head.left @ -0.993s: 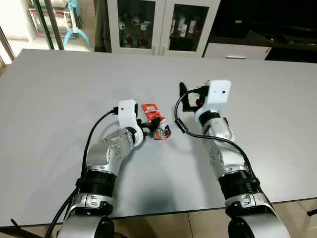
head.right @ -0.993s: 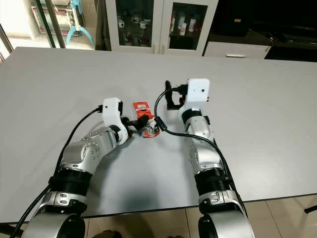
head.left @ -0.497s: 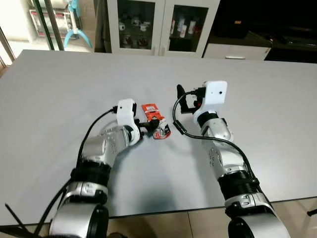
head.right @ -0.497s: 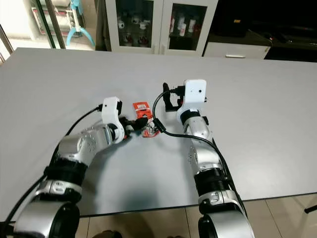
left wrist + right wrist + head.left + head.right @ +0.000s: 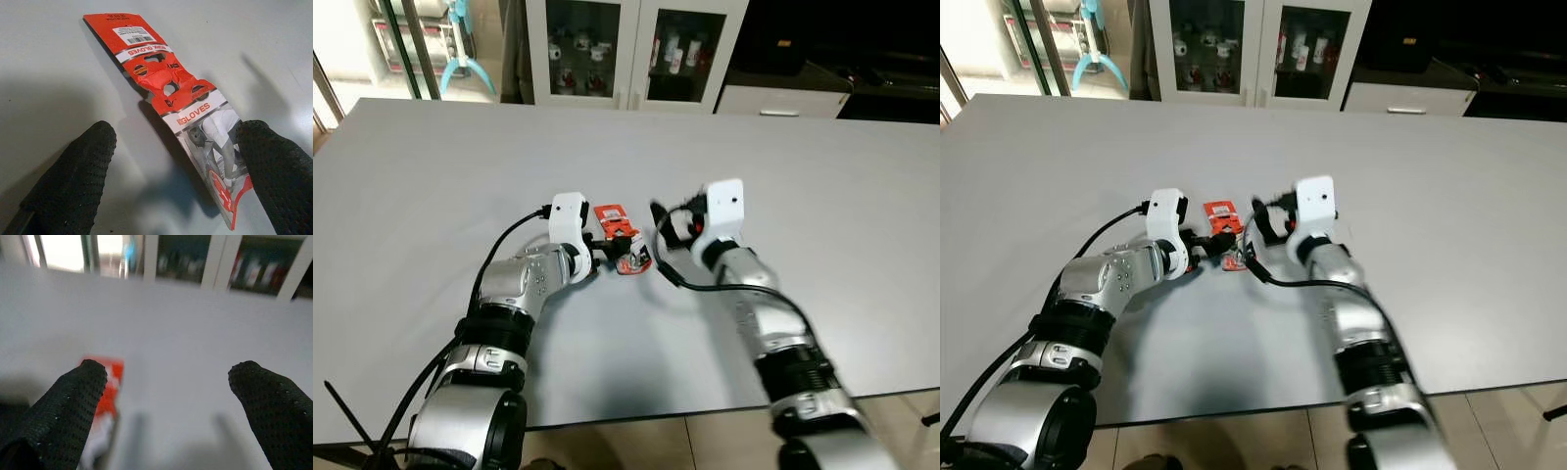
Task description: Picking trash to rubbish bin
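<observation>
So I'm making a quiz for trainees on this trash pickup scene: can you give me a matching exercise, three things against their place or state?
Things:
1. glove packaging
2. left end effector
3. right end effector

Places or states:
A. open, off to the packaging's right side, above the table
B. lying flat on the grey table, orange and white
C. open, one finger on each side of the packaging

Pairs: 1-B, 2-C, 3-A
</observation>
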Controlling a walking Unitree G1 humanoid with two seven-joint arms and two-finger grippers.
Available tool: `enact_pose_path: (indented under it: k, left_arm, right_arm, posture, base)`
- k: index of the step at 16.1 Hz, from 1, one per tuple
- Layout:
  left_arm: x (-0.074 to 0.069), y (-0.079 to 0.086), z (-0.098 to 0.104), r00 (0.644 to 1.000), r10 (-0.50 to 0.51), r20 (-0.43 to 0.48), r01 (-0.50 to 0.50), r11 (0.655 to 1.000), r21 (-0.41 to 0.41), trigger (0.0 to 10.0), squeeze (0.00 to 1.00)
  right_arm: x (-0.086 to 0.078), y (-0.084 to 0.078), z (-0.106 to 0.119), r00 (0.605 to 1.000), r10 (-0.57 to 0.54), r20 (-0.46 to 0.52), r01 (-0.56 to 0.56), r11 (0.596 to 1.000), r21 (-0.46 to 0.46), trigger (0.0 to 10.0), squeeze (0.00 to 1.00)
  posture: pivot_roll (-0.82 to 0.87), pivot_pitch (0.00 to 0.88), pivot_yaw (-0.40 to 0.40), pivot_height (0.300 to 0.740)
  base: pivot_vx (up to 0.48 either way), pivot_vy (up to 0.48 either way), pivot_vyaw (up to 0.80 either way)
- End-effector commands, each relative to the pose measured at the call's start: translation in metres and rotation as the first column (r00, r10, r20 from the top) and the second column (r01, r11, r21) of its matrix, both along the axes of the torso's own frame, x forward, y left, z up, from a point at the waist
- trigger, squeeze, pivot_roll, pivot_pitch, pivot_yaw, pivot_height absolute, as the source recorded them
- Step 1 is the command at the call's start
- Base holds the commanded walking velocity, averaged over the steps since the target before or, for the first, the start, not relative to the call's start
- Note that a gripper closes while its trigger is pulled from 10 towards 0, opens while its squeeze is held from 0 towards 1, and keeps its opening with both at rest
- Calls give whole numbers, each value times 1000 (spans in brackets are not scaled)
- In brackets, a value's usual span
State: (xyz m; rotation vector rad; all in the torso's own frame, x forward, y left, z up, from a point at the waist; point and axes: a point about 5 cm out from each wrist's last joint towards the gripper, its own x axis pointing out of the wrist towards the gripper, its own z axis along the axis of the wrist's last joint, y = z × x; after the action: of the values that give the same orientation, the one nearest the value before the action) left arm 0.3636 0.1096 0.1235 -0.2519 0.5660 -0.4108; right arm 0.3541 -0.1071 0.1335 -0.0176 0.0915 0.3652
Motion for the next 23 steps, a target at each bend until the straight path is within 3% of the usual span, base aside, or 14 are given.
enact_pose_path:
  k: [1, 6, 14, 21, 23]
  left_arm:
    - [1, -6, 2, 1000, -29, -3, 29, 1000, 7, 10000, 0]
    - [2, -7, 0, 999, -40, -14, 40, 999, 5, 10000, 0]
    - [5, -19, 1, 995, -98, -16, 98, 995, -14, 10000, 0]
    - [4, -33, -8, 984, -175, -42, 177, 983, 43, 10000, 0]
    - [3, -35, -12, 983, -179, -47, 181, 982, 53, 0, 0]
  right_arm:
    - [-8, -10, -25, 991, 30, -134, -36, 998, -47, 10000, 0]
    - [-21, -30, -33, 973, 83, -217, -104, 991, -85, 10000, 0]
    - [-24, -28, -29, 969, 109, -220, -128, 989, -75, 10000, 0]
    - [-26, -26, -26, 971, 111, -212, -129, 989, -71, 10000, 0]
    - [-26, -25, -25, 971, 115, -210, -132, 989, -68, 10000, 0]
  posture:
    - [-70, 45, -76, 740]
    - [-80, 46, -71, 740]
    - [-85, 43, -59, 740]
    - [-98, 47, -51, 740]
    - [-99, 47, -50, 740]
  base:
    - [0, 0, 0]
    - [0, 0, 0]
    - [0, 0, 0]
    - [0, 0, 0]
    - [0, 0, 0]
